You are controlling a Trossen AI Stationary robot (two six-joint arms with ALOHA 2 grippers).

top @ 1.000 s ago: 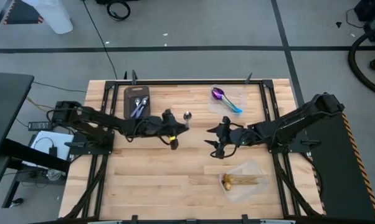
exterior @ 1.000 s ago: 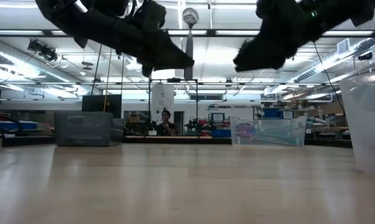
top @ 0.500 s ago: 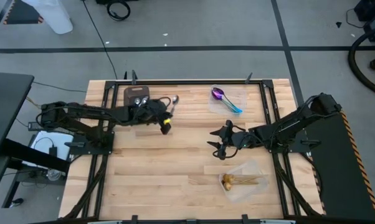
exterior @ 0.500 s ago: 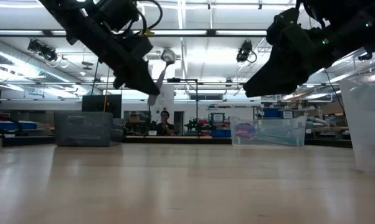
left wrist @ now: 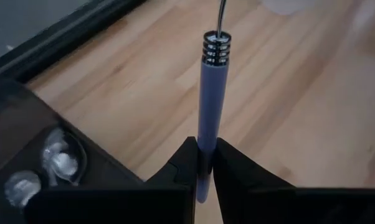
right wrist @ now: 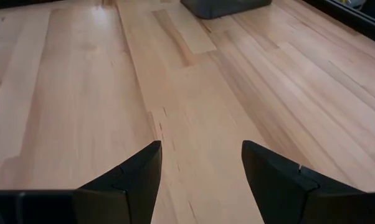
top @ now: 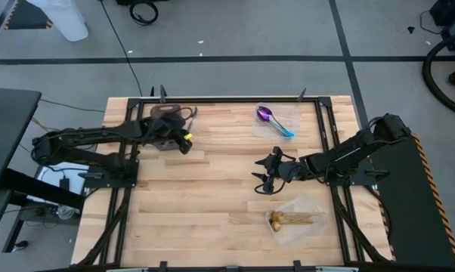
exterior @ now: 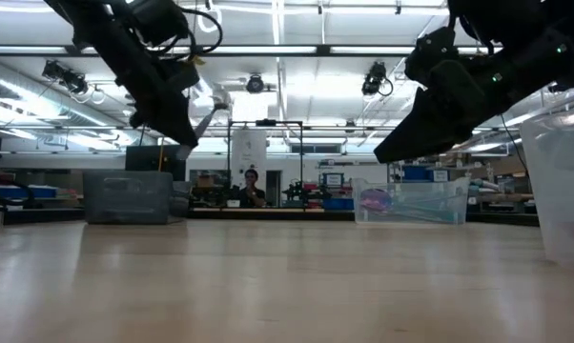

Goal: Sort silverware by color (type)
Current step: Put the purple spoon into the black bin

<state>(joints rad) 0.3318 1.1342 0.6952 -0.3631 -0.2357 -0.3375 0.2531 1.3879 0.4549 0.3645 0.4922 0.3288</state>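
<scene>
A grey concrete floor crossed by dark lines is seen around the wooden table. Long ceiling lights are seen in the low view, with shelves and a seated person far behind.

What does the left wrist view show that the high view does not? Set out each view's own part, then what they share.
Only the left wrist view: the left gripper shut on the handle of a silver spoon, and two more spoons plainly lying in the dark tray.

Only the high view: the right gripper open over the table middle, the purple-blue spoons in a clear container at the far side, and the gold spoons in another at the near side.

Both: the wooden table, the tray and the left gripper at the tray.
</scene>
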